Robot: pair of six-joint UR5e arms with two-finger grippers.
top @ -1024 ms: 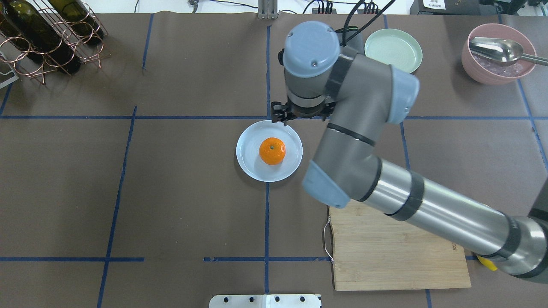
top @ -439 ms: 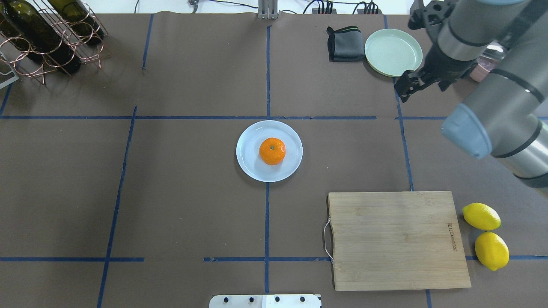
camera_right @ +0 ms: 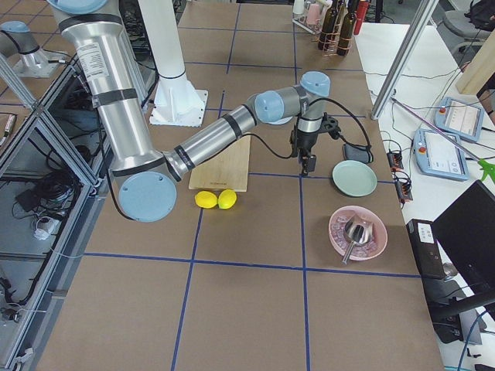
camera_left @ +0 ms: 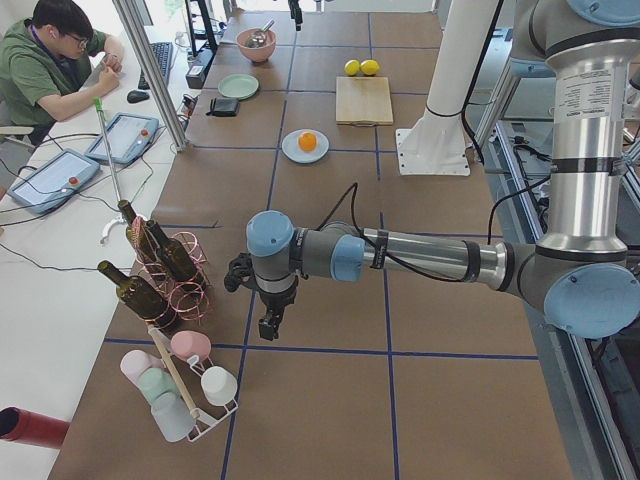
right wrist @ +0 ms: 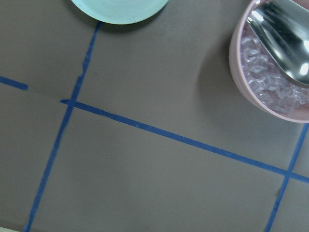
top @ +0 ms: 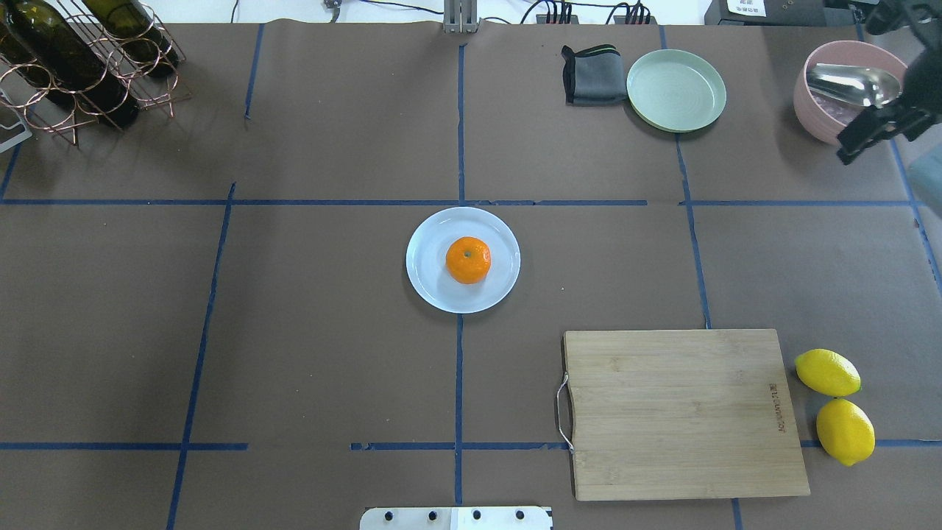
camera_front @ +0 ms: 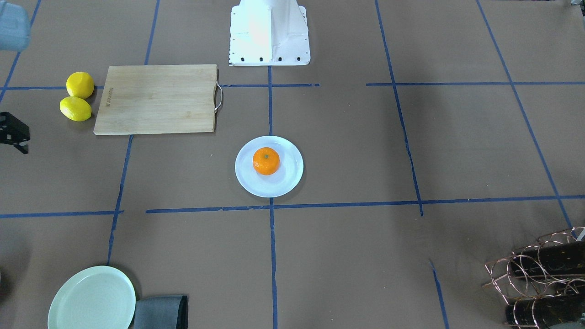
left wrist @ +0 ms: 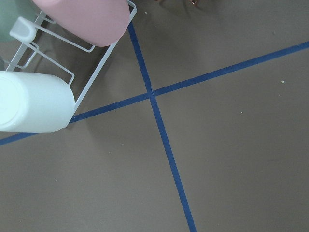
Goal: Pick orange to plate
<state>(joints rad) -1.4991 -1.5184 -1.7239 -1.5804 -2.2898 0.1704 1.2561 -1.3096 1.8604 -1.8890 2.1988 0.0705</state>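
One small round bright-orange fruit [top: 468,260] sits a little off-centre on the round glossy pale bluish-white plate [top: 430,283], in the middle of the brown surface [top: 294,331], so the placing looks done. If you regrip it, expect a light, firm but yielding fruit that rolls. Close gently across its widest girth from above. Farther out, the right pincer [top: 857,143] hangs beside the pink bowl [top: 809,110] with no fruit in it, and you cannot tell how wide it gapes. The same goes for the left pincer [camera_left: 268,322], by the copper bottle rack [camera_left: 170,270].

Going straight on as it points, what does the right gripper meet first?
The right gripper points down, so probably bare table between the green plate and the pink bowl; depth unclear.
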